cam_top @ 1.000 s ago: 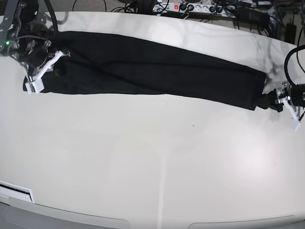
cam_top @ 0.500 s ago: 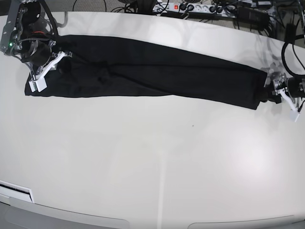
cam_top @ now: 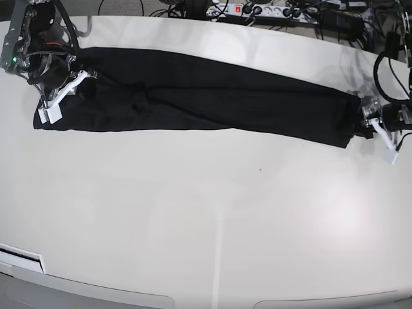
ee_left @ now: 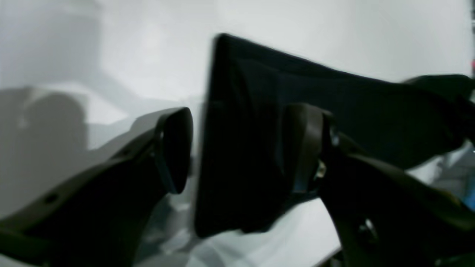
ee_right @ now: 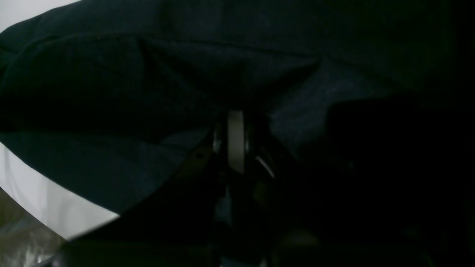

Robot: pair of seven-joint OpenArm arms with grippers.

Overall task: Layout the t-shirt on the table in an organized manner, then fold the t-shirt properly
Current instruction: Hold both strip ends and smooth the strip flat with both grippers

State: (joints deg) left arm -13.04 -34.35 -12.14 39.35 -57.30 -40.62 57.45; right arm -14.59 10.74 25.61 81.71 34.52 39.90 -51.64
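Currently the plain black soft-fabric t-shirt (cam_top: 193, 96) lies stretched as a long band across the glossy off-white desk (cam_top: 206, 219). Right claw (ee_right: 236, 141) clamped on one end, anchoring it; left claw (ee_left: 237, 152) spread wide astride the other end, likely to regrasp.

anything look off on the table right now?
Mostly fine. The plain black soft-fabric t-shirt lies as a long narrow band across the glossy off-white table, slanted rather than square to its edge, with creases near the left end in the base view. No spills or damage visible.
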